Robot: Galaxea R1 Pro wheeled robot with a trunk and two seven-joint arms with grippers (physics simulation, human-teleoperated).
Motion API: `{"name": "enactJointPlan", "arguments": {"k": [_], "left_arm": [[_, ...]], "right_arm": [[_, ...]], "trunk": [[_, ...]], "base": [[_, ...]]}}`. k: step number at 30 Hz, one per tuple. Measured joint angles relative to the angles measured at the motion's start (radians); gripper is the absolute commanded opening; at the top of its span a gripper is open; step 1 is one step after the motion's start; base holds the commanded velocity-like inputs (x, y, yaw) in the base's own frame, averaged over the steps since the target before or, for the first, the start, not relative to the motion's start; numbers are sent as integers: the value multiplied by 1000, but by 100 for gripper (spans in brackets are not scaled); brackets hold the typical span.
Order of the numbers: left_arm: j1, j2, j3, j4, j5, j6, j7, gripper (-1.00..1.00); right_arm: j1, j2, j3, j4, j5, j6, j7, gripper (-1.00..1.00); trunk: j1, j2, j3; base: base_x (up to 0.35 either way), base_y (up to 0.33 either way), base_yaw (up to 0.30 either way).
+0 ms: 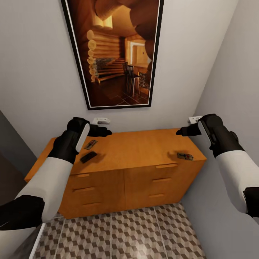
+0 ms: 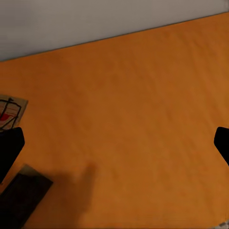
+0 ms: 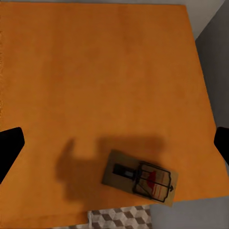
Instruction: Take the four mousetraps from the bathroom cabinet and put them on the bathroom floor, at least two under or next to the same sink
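Hovering both claws wide open, empty, over the cabinet (image 1: 144, 151): left claw (image 1: 104, 132) near two mousetraps (image 1: 90, 144), right claw (image 1: 182, 132) above a third mousetrap (image 1: 185, 156).

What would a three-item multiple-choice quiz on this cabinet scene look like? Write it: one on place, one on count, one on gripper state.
1. The mousetrap under the right gripper lies:
A. on the cabinet top near its front right corner
B. on the floor tiles
C. in a drawer

2. Mousetraps visible in the head view:
A. one
B. three
C. five

3. The left gripper is:
A. shut on a trap
B. open, holding nothing
C. pulling a drawer handle

Key: 1 A, it rests on the orange top by the edge. 2 B, two lie at left, one at right. 3 B, the left wrist view shows its fingertips spread wide over bare wood.
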Motion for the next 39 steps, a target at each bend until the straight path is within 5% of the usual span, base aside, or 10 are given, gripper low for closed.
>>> {"name": "enactJointPlan", "arguments": {"k": [33, 39], "left_arm": [[-2, 2, 1, -68, -11, 0, 0, 100], [-2, 2, 1, -59, -10, 0, 0, 100]], "right_arm": [[0, -2, 1, 16, -1, 0, 16, 100], [0, -5, 24, 43, -1, 0, 108, 100]], "trunk": [[0, 0, 0], [0, 0, 0]], "base": [[26, -47, 0], [2, -4, 0]]}}
